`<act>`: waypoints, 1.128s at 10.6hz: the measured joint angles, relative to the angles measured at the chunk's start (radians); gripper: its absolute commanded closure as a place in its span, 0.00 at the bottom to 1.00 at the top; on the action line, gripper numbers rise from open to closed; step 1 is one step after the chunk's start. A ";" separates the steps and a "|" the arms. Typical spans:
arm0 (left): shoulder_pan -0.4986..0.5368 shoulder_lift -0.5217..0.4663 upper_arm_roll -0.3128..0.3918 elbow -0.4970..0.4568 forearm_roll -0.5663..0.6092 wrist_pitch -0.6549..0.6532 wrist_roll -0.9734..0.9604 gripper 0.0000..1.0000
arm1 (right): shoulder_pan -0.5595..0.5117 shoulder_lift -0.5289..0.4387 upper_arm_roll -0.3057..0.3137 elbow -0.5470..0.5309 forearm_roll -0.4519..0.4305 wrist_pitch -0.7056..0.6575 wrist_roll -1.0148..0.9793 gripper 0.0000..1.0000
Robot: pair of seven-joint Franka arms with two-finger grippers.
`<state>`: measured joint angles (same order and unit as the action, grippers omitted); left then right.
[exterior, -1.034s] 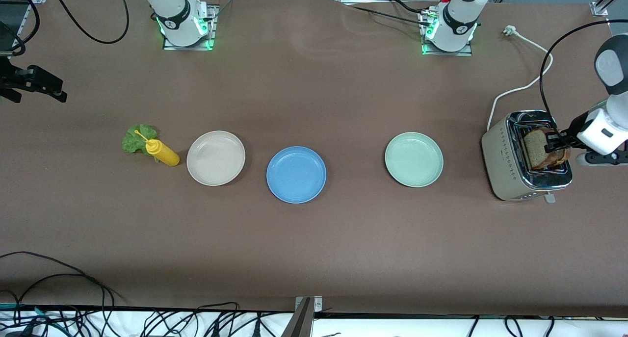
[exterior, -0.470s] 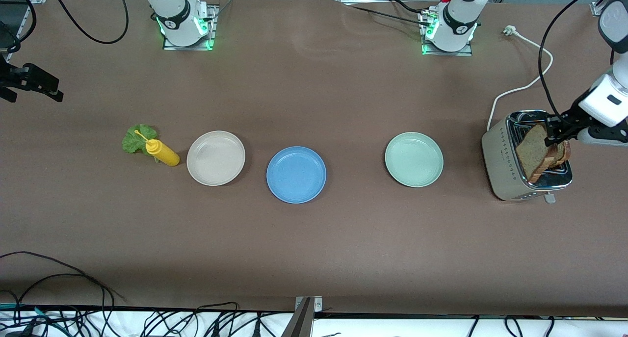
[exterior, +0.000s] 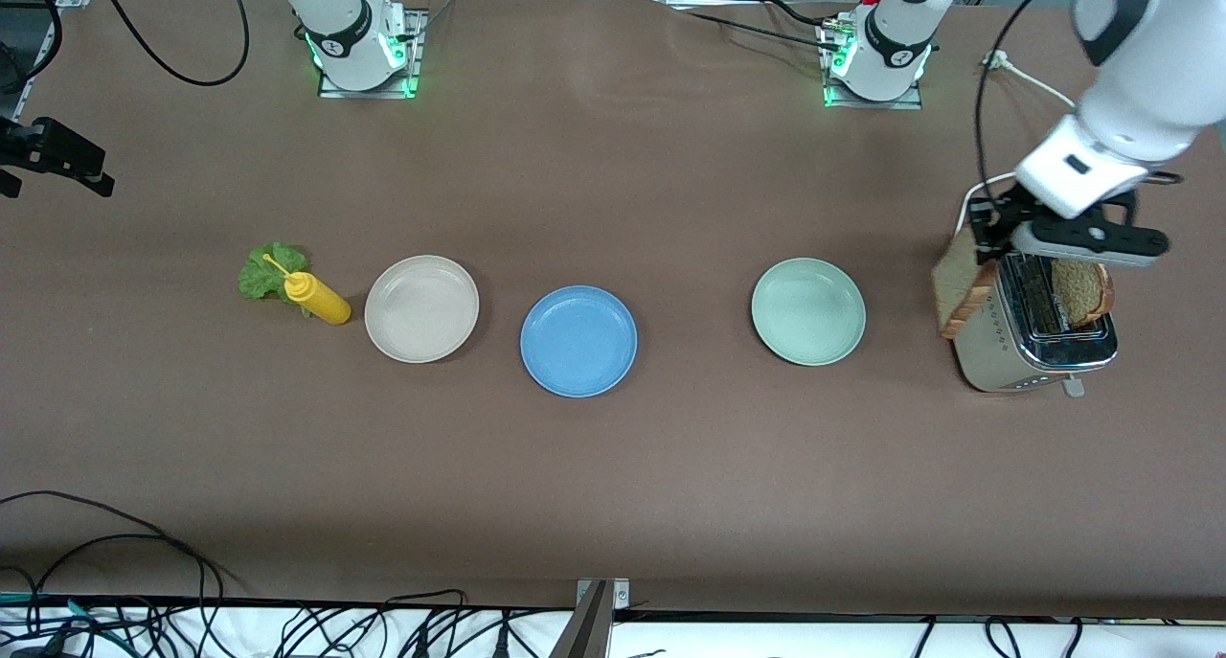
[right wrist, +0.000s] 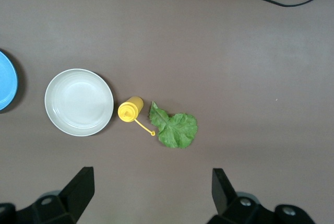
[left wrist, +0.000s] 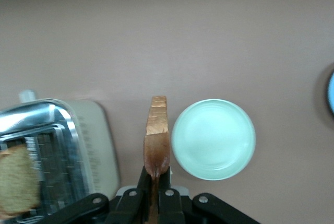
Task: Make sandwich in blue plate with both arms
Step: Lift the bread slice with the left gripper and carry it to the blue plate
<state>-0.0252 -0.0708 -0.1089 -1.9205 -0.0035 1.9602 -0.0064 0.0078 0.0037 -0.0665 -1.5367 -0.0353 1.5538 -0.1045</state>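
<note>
So I've got the left claw (exterior: 979,246) clamped on one bread slice (exterior: 961,295), pinched by its top edge and hanging on edge over the side of the toaster (exterior: 1030,347) that faces the pale green plate (exterior: 807,311). The second slice (exterior: 1082,289) sits in the toaster slot. The blue plate (exterior: 578,340) is bare, mid-tabletop, between the green one and the beige plate (exterior: 420,307).

To do this carry well, I'd say keep the slice high enough to pass over the green plate, go slow so it doesn't swing out of that thin pinch, then tip it flat low over the blue plate before letting go.

The right claw (right wrist: 151,190) waits, jaws wide open, over the right arm's end of the tabletop, looking down on the lettuce leaf (right wrist: 176,129) and yellow squeeze bottle (right wrist: 130,110).

Versus a second ago: the slice was down in the toaster with the claw on it; now it's fully out and shifted toward the plates.
</note>
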 measured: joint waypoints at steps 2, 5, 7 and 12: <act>-0.004 0.001 -0.101 0.000 0.000 -0.001 -0.062 1.00 | -0.001 0.000 -0.001 0.000 0.000 0.000 0.000 0.00; -0.008 0.023 -0.253 -0.002 0.000 -0.010 -0.176 1.00 | -0.001 0.000 -0.001 0.000 0.000 0.000 0.000 0.00; -0.013 0.082 -0.334 0.023 -0.001 -0.008 -0.284 1.00 | 0.000 0.000 0.000 0.000 0.000 0.000 0.000 0.00; -0.016 0.325 -0.503 0.180 -0.001 0.000 -0.467 1.00 | 0.000 0.001 0.000 0.001 0.000 -0.001 0.000 0.00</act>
<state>-0.0407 0.2540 -0.6116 -1.7402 -0.0044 1.9600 -0.4735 0.0077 0.0045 -0.0663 -1.5359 -0.0352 1.5532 -0.1049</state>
